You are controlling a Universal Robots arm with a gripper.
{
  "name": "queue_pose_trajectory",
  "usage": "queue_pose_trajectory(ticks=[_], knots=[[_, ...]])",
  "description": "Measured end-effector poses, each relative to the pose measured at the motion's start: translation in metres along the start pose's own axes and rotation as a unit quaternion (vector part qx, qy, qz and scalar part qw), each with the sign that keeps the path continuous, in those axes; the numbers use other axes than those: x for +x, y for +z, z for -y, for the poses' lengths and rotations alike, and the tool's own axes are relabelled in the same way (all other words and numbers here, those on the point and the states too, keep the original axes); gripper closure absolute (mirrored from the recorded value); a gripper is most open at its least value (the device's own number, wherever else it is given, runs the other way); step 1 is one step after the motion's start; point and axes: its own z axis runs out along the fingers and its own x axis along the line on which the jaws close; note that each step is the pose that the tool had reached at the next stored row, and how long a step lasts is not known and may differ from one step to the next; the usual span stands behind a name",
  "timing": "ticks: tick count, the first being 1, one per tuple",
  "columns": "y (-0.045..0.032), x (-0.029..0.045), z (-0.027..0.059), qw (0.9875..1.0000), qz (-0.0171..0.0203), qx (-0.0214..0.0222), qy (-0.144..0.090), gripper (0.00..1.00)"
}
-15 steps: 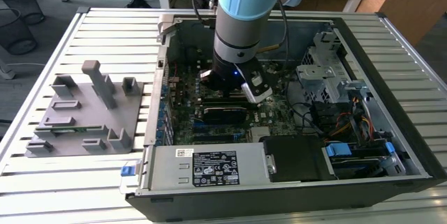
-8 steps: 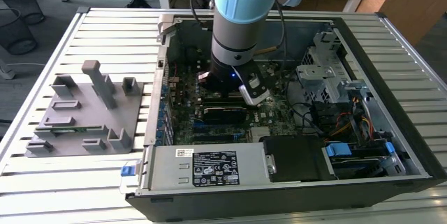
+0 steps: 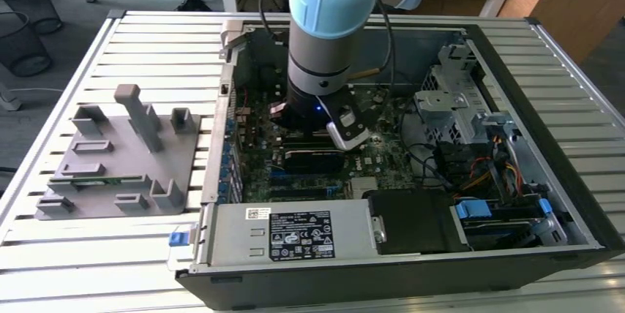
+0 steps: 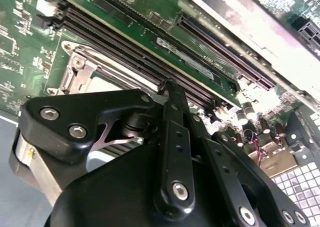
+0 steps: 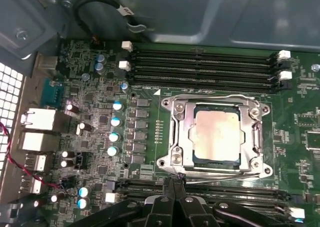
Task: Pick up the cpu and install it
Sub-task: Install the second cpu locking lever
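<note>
The hand [image 5: 172, 179] hangs just beside the socket frame [image 5: 216, 137] in the first wrist view, its black fingers drawn together to a closed tip with nothing between them, the tip resting at or just above the wire lever that runs along the frame's near edge; whether it touches I cannot tell. That position reads, as a judgement, as working the latch rather than gripping a part. The cpu [image 5: 216, 135] already lies in the socket, flat, its dull silver top facing up, seated square to the frame; being nearly square it has no clear long axis, and its edges run parallel to the memory slots [image 5: 200, 67]. In the exterior view the arm [image 3: 327, 35] reaches straight down into the open computer case [image 3: 547, 108], which lies on its side on the slatted tabletop [image 3: 146, 42], with a grey parts holder [image 3: 117, 159] well apart toward that view's left
</note>
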Motion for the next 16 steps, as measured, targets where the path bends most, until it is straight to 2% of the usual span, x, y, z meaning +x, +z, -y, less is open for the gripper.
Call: queue_pose_trajectory(ticks=[4, 10, 13, 16], knots=[[0.0017, 0.0021, 0.001, 1.0, 0.0001, -0.0025, 0.0, 0.88], [0.0057, 0.0039, 0.0019, 1.0, 0.0004, -0.0094, 0.0, 0.88], [0.0078, 0.0046, 0.0025, 0.9999, 0.0006, -0.0136, 0.0, 0.88], [0.0092, 0.0051, 0.0027, 0.9998, 0.0009, -0.0201, -0.001, 0.88]])
